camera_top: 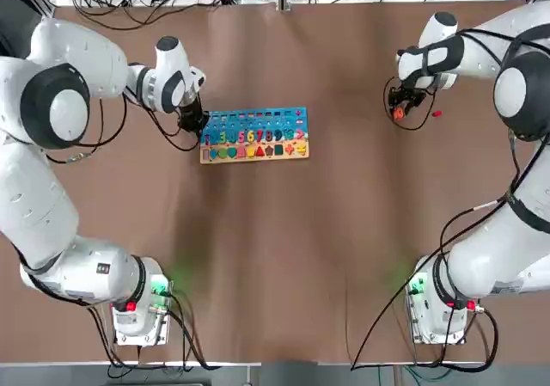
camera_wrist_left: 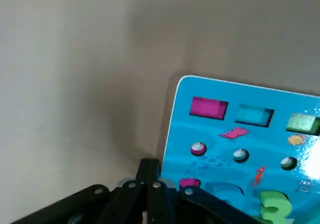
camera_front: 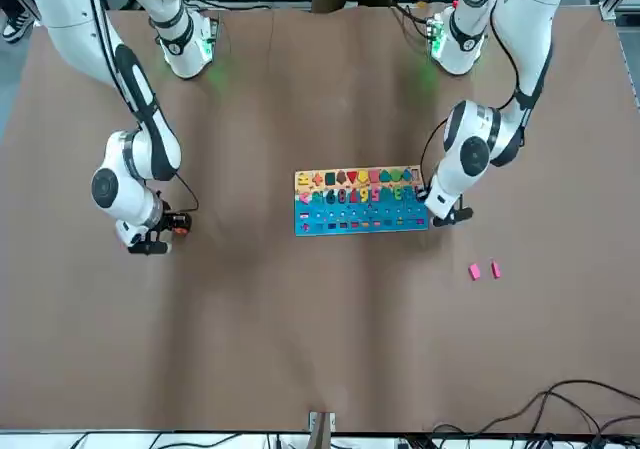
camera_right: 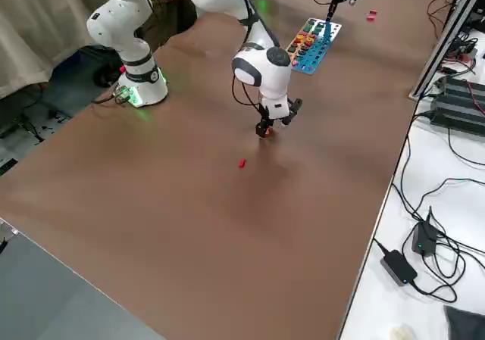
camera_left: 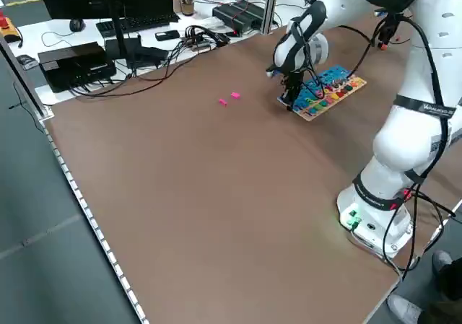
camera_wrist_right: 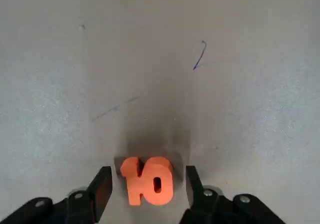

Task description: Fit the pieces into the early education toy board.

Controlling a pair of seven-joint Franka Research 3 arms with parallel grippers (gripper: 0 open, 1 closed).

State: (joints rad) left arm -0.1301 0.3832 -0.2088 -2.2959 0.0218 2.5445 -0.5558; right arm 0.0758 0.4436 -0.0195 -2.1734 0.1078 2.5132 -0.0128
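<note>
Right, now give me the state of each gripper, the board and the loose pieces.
Left gripper: shut, at the board's left end.
Right gripper: open, fingers either side of the orange 10.
Board: flat, partly filled.
Orange 10: loose, not gripped.
Red piece: loose on table.
Pink pieces: both loose on table.

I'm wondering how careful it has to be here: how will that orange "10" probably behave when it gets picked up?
The orange "10" looks solid and evenly thick, so it will probably stay stiff. Being tiny beside the board, it is likely light. Its curved edge might let it twist a little when squeezed.
</note>
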